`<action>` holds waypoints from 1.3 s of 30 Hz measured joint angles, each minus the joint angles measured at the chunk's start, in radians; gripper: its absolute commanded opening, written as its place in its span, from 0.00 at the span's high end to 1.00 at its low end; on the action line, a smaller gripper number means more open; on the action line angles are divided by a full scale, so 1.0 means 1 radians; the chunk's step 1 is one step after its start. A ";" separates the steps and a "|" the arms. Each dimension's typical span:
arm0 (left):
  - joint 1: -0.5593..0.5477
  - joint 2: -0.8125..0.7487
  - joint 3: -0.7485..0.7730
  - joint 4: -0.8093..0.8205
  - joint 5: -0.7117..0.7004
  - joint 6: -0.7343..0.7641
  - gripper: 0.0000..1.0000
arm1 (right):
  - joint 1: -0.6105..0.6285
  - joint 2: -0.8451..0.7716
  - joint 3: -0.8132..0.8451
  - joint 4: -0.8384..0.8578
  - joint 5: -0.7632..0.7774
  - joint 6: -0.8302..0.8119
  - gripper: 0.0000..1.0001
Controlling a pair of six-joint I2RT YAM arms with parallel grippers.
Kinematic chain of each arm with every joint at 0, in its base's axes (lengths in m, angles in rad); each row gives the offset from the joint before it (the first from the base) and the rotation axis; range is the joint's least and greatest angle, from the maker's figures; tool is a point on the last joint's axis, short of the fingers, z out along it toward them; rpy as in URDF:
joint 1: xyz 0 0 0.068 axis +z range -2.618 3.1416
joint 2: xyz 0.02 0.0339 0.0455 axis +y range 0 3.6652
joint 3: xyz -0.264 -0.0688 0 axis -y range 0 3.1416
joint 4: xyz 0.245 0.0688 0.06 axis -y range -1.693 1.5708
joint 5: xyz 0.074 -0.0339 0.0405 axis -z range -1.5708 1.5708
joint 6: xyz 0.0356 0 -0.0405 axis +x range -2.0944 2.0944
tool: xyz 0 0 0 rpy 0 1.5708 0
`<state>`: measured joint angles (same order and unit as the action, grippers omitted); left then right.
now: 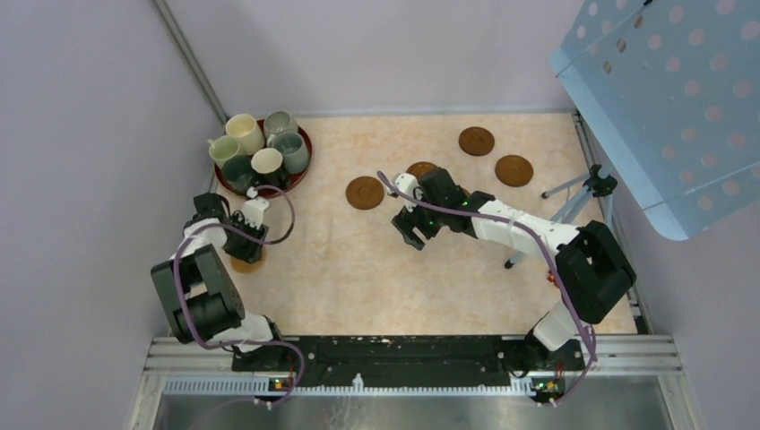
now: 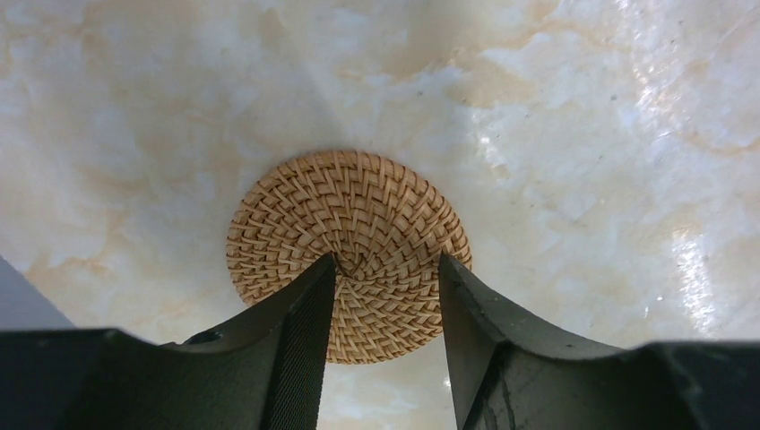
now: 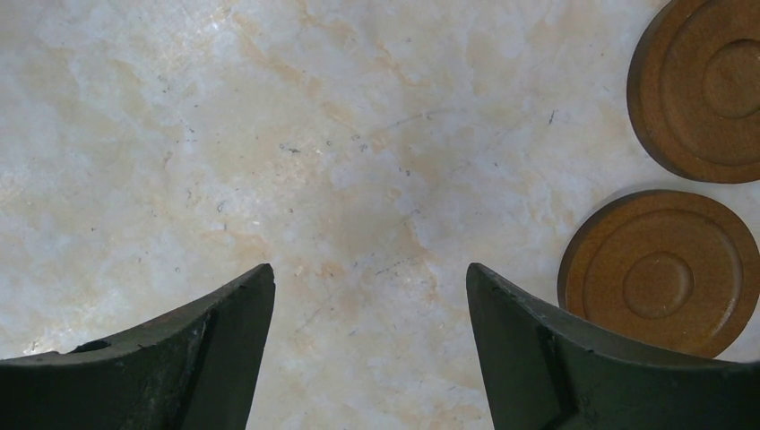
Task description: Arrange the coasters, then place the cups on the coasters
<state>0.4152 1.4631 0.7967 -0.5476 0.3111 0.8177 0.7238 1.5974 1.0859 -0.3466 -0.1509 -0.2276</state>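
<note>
Your left gripper (image 2: 385,269) hangs spread over the woven coaster (image 2: 349,215), right gripper (image 3: 369,278) spread and empty; pinch shallow and it may skid.

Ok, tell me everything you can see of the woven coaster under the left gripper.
The woven coaster is a round, light tan disc of coiled wicker-like weave, spiralling out from its centre. It lies flat on the marble-look table. The left gripper hangs over part of it, jaws apart; whether they touch it cannot be told.
</note>
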 measured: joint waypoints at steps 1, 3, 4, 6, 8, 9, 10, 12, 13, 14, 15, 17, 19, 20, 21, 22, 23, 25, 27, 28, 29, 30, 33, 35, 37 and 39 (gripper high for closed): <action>0.015 0.000 0.000 -0.004 0.006 0.009 0.45 | 0.000 -0.003 -0.002 0.003 0.000 0.000 0.22; 0.027 -0.001 0.003 -0.012 0.017 0.022 0.42 | 0.000 -0.007 -0.005 0.006 0.000 -0.002 0.22; 0.030 -0.002 0.006 -0.021 0.024 0.026 0.40 | 0.000 -0.007 -0.006 0.005 0.000 -0.004 0.22; 0.030 -0.007 0.023 -0.055 0.053 0.034 0.36 | 0.000 -0.007 -0.006 0.008 0.001 -0.005 0.21; 0.022 -0.018 0.062 -0.093 0.091 0.036 0.30 | -0.002 -0.007 -0.004 0.009 0.001 -0.006 0.21; 0.014 -0.024 0.090 -0.109 0.106 0.031 0.28 | -0.006 -0.006 -0.003 0.008 0.001 -0.006 0.21; 0.004 -0.029 0.119 -0.117 0.122 0.025 0.26 | -0.010 -0.003 0.007 0.003 0.001 -0.006 0.21; -0.035 -0.035 0.182 -0.119 0.148 0.003 0.23 | -0.026 0.016 0.046 -0.003 0.000 -0.006 0.21; -0.061 -0.037 0.208 -0.116 0.158 -0.011 0.22 | -0.039 0.031 0.072 -0.004 0.002 -0.004 0.21; -0.098 -0.039 0.235 -0.109 0.164 -0.038 0.21 | -0.058 0.053 0.111 -0.005 0.004 -0.002 0.21; -0.138 -0.039 0.255 -0.098 0.171 -0.063 0.20 | -0.079 0.076 0.149 -0.002 0.007 0.003 0.21; -0.220 -0.038 0.278 -0.064 0.181 -0.113 0.20 | -0.124 0.116 0.205 0.011 0.021 0.011 0.21; -0.314 -0.026 0.296 -0.024 0.191 -0.174 0.20 | -0.167 0.147 0.245 0.018 0.045 0.019 0.21; -0.362 -0.008 0.311 -0.001 0.193 -0.205 0.20 | -0.185 0.163 0.260 0.023 0.056 0.022 0.22; -0.397 0.013 0.325 0.018 0.193 -0.229 0.20 | -0.203 0.180 0.274 0.025 0.071 0.024 0.22; -0.434 0.042 0.345 0.041 0.192 -0.256 0.20 | -0.217 0.197 0.288 0.026 0.084 0.029 0.23; -0.463 0.072 0.365 0.060 0.189 -0.278 0.20 | -0.230 0.219 0.307 0.026 0.102 0.031 0.24; -0.509 0.138 0.408 0.093 0.179 -0.320 0.20 | -0.245 0.271 0.350 0.029 0.135 0.039 0.25; -0.546 0.222 0.465 0.122 0.167 -0.360 0.20 | -0.262 0.328 0.394 0.034 0.159 0.048 0.26; -0.558 0.259 0.492 0.131 0.164 -0.377 0.20 | -0.270 0.354 0.413 0.033 0.163 0.055 0.26; -0.569 0.299 0.521 0.141 0.159 -0.393 0.19 | -0.277 0.378 0.431 0.033 0.161 0.062 0.26; -0.578 0.334 0.546 0.149 0.155 -0.405 0.19 | -0.283 0.397 0.445 0.033 0.160 0.070 0.26; -0.602 0.420 0.599 0.166 0.140 -0.435 0.19 | -0.310 0.449 0.484 0.028 0.146 0.091 0.26; -0.615 0.459 0.618 0.171 0.131 -0.448 0.19 | -0.329 0.476 0.507 0.024 0.135 0.103 0.26; -0.629 0.495 0.640 0.174 0.114 -0.454 0.18 | -0.343 0.496 0.524 0.022 0.122 0.114 0.27; -0.644 0.528 0.660 0.175 0.095 -0.456 0.18 | -0.354 0.518 0.546 0.022 0.115 0.121 0.27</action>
<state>-0.2283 1.9907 1.4563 -0.3721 0.4061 0.3618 0.3698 2.1151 1.6314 -0.3244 -0.0360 -0.1070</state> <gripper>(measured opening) 0.814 0.737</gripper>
